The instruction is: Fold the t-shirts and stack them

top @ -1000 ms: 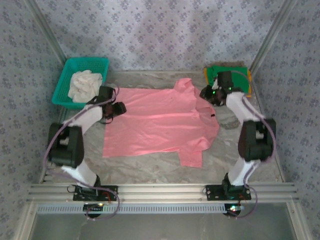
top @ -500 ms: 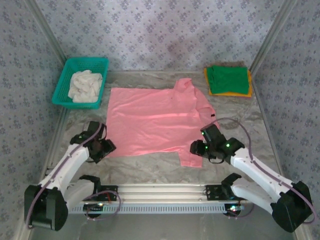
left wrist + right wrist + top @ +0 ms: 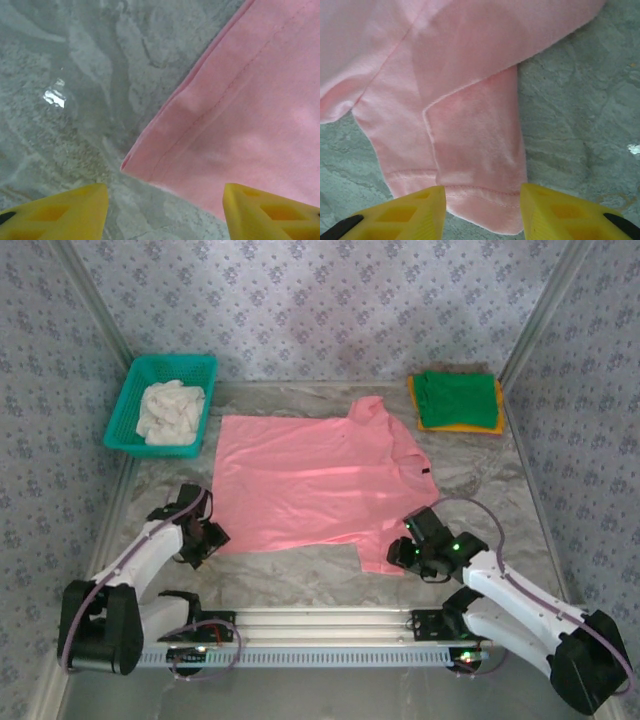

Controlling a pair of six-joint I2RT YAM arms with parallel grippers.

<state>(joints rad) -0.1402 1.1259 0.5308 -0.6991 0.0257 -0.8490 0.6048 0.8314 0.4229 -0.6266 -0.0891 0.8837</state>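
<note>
Both arms have pulled back from the far side of the shirt since a second ago and now crouch low at the near edge of the table [image 3: 300, 575], one at each near corner of the garment.

A grey marbled table fills the floor of a cell walled in patterned fabric. Spread flat across its middle is the salmon-pink t-shirt [image 3: 310, 485], collar to the right, hem to the left, one sleeve pointing to the far side and the other toward the arms. At the far left stands a teal mesh basket [image 3: 125, 410] with a crumpled white cloth [image 3: 170, 410] in it. At the far right corner, well apart from the pink shirt, a folded green t-shirt [image 3: 457, 400] lies on a folded orange-yellow t-shirt [image 3: 462, 428], whose edge peeks out beneath.

The left gripper [image 3: 205, 535] sits just beside the shirt's near hem corner. From its wrist camera, its yellow fingertips [image 3: 55, 210] stand wide apart, the corner lying on the table between them, nothing grasped. The right gripper [image 3: 405, 552] sits at the end of the near sleeve. Its fingertips [image 3: 395, 212] are parted on either side of the sleeve's hem, which lies slack on the table, ungripped.
</note>
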